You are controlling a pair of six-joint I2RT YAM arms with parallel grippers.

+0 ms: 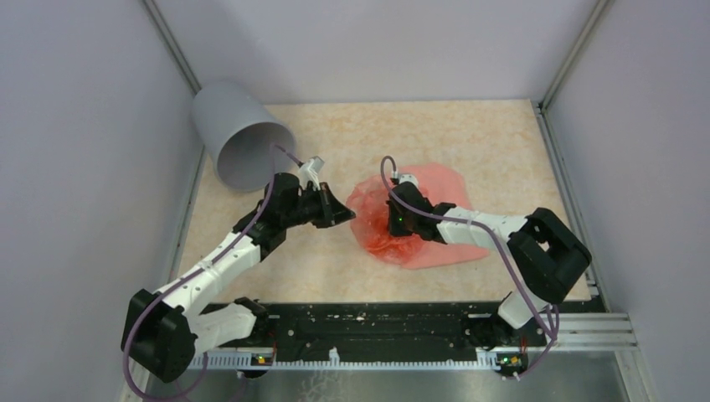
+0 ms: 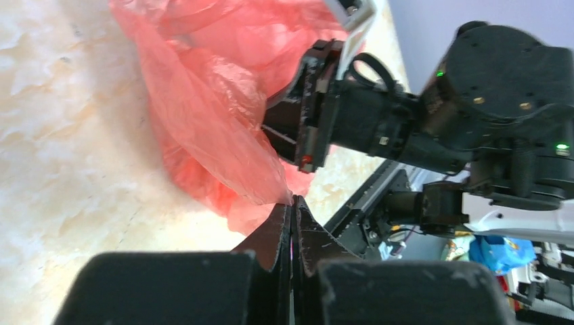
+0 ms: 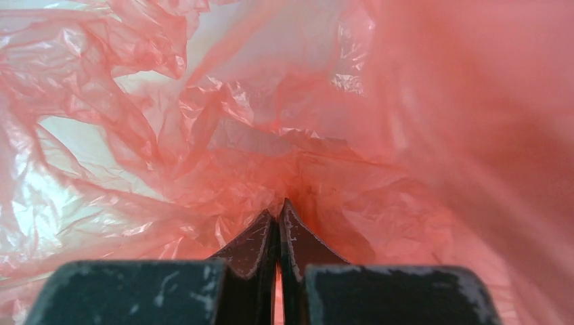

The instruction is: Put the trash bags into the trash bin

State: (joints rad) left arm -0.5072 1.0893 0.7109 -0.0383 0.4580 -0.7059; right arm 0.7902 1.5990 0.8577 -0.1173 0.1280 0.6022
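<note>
Lying on the table (image 1: pixel 469 134): the trash bags (image 1: pixel 448 180), red-pink and crinkly, in a heap near the middle, a bit to the right.
Left claw (image 2: pixel 293 202): shut tight, its tips nip the left edge of the bags.
Right claw (image 3: pixel 279 206): shut tight, pointing down, a fold of the thin film caught between its tips.
Trash bin (image 1: pixel 234 126): grey, tipped on its side in the far left corner, open mouth toward the arms, well apart from the bags.

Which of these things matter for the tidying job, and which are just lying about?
For the job: trash bags, trash bin, left pincer and right pincer, both shut on bag film.
Just there: table, black rail along its near edge.
</note>
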